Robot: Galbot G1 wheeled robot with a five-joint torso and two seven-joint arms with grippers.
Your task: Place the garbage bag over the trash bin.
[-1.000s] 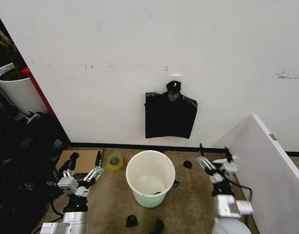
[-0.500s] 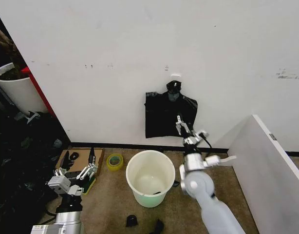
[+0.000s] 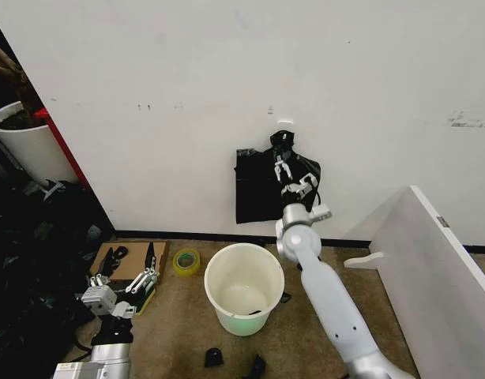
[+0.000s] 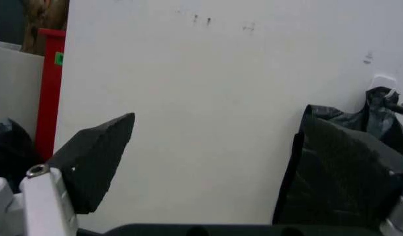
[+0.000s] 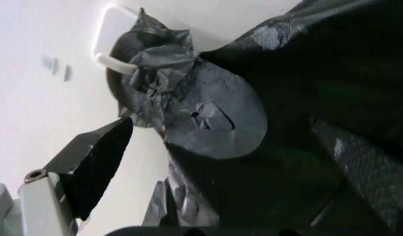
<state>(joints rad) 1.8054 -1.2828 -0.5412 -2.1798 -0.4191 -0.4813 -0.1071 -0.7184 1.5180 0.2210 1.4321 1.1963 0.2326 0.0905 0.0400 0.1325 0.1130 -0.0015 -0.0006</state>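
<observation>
Garbage bag [image 3: 268, 189] hangs flat against the wall, knotted top looped on a white hook [image 3: 283, 125], directly above and behind the trash bin [image 3: 243, 288]. Right gripper [image 3: 283, 169] has moved across to the bag, just under the knot, fingers spread apart with the bunched plastic in front of them and nothing pinched. Left gripper [image 3: 130, 268] is held high, off to the bin's left over a cardboard piece [image 3: 132, 259], fingers open, holding nothing.
</observation>
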